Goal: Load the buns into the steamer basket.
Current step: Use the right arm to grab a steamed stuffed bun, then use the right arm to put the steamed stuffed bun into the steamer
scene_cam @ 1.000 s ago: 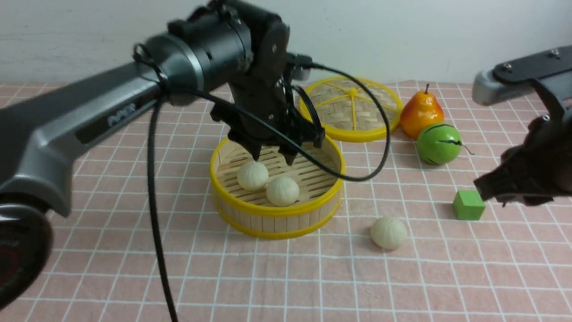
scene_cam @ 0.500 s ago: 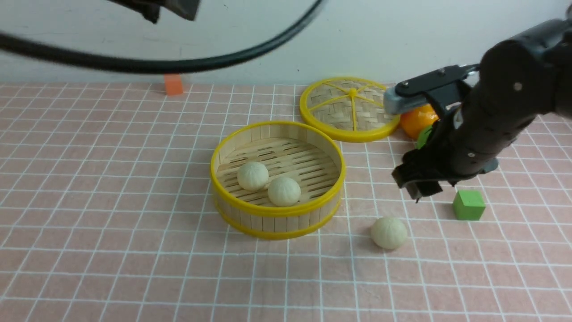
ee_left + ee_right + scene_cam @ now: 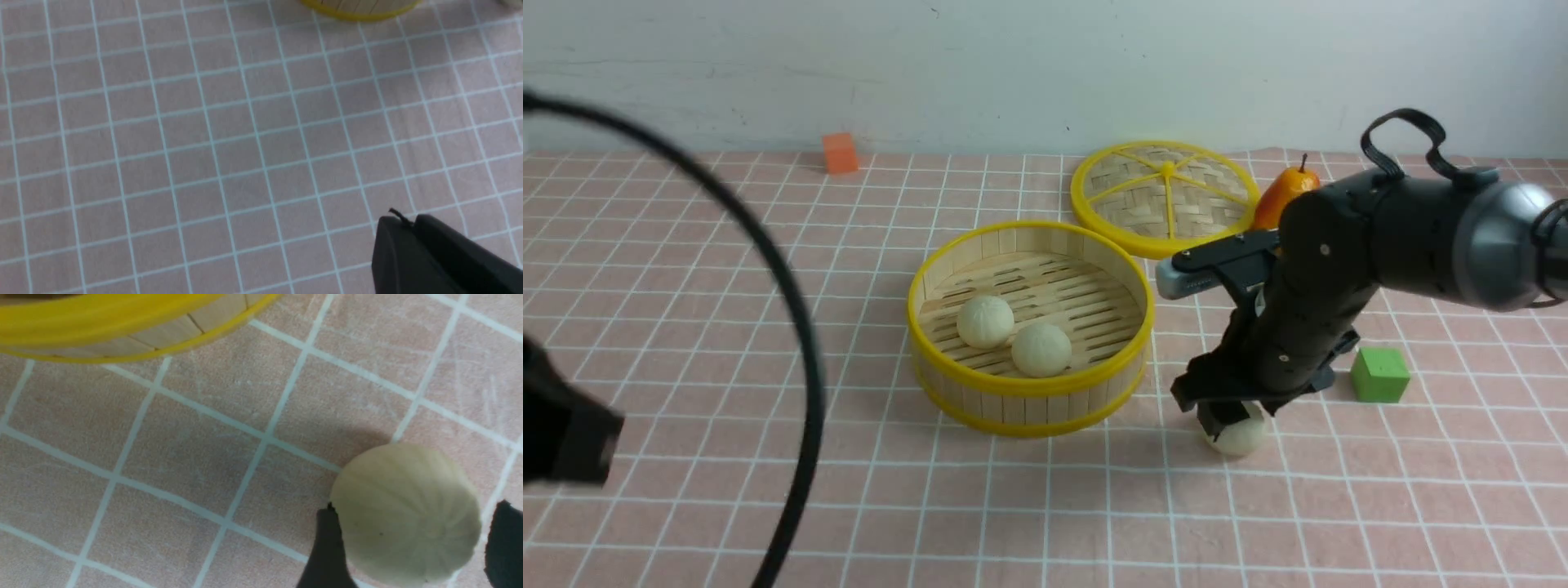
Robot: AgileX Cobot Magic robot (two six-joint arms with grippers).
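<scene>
Cream-white pleated bun point(image 3: 404, 522) lies on the counter point(image 3: 1045, 506) between the parted fingers of my right hand point(image 3: 414, 510), beside the yellow-rimmed bamboo steamer basket point(image 3: 1029, 384). I see my left hand point(image 3: 408, 224) with its fingers together.

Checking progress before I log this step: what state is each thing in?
Round bamboo-slat steamer basket with yellow rims: uncovered, partly filled.
Flat woven yellow-rimmed lid: off, lying on the cloth behind it.
Two cream-white pleated buns: inside the basket.
Third bun: on the cloth, outside the basket.
Right hand: open, straddling the third bun.
Left hand: shut, empty.
</scene>
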